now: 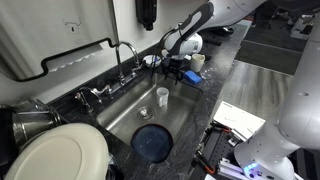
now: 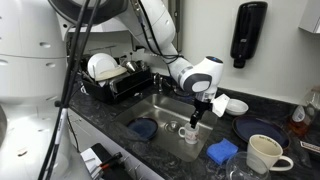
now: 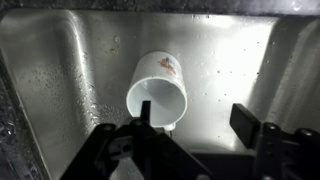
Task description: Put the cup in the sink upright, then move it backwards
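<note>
White cylindrical cup (image 3: pixel 158 92) was seen standing upright on the floor of the stainless steel sink (image 3: pixel 60 60). The white robot arm (image 2: pixel 165 45) was bent downward over the basin, its black gripper (image 3: pixel 193 115) spread wide just above the cup, gripping nothing.

White cup (image 3: pixel 160 88) with a small orange-brown print on its side, inside the dull steel-grey sink (image 3: pixel 60 60). Dark blue plate (image 1: pixel 152 142) in the sink too. Black tool (image 3: pixel 196 118) above the sink. Beside the sink, dark speckled tabletop (image 2: pixel 105 125), bright blue sponge (image 2: pixel 222 151), cream mug (image 2: pixel 262 153).
</note>
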